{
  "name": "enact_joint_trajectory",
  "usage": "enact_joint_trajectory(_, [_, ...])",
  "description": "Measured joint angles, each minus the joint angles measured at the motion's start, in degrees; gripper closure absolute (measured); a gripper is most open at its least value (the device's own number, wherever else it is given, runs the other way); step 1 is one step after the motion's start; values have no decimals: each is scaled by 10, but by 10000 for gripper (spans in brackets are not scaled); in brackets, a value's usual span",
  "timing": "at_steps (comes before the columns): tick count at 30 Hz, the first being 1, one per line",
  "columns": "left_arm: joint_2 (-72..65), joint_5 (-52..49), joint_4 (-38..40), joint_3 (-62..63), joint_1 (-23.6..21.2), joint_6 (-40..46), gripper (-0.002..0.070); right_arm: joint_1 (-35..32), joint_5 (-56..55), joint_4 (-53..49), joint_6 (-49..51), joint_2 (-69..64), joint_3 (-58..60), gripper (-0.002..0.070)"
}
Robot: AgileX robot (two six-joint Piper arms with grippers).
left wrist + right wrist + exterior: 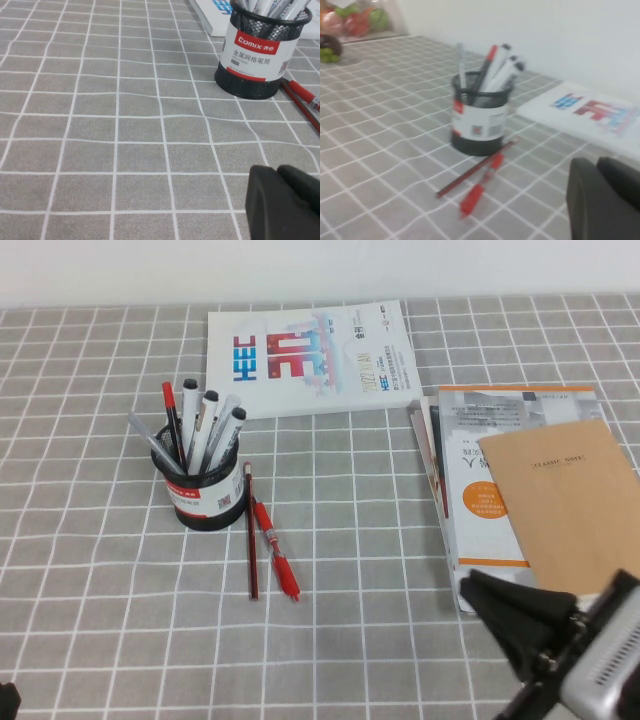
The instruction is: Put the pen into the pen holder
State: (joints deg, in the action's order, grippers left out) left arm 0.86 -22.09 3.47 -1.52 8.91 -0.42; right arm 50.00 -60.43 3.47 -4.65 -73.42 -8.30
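The pen holder (203, 490), a black mesh cup with a red-and-white label, stands left of centre. The slim grey pen (152, 441) stands in it, leaning out to the left among several markers and a red-capped pen. It also shows in the right wrist view (460, 62), inside the holder (479, 120). My right gripper (476, 590) is shut and empty, raised at the front right, well away from the holder; it shows in its wrist view (592, 165). My left gripper (275, 172) is shut and empty at the front left corner (5, 702), away from the holder (255, 55).
A red pen (274, 548) and a thin dark pencil (250, 532) lie on the cloth just right of the holder. A white booklet (310, 358) lies at the back. A stack of books topped by a brown notebook (565, 500) lies at the right.
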Motion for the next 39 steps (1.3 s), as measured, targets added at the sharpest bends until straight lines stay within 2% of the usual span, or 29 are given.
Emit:
enact_joint_trajectory(4, [0, 0, 0, 0, 0, 0, 680, 0, 31, 28, -17, 49, 12, 688])
enact_joint_trajectory(10, [0, 0, 0, 0, 0, 0, 680, -17, 223, 66, -23, 213, 14, 688])
enact_joint_trajectory(13, [0, 0, 0, 0, 0, 0, 680, -70, 320, 60, -26, 292, 14, 688])
enact_joint_trajectory(30, [0, 0, -1, 0, 0, 0, 680, -486, 809, 31, -56, 691, 22, 689])
enact_joint_trajectory(34, [0, 0, -1, 0, 0, 0, 680, -538, 882, 31, -56, 737, 23, 689])
enact_joint_trajectory(39, [0, 0, -1, 0, 0, 0, 680, -553, 900, 35, -68, 741, 36, 688])
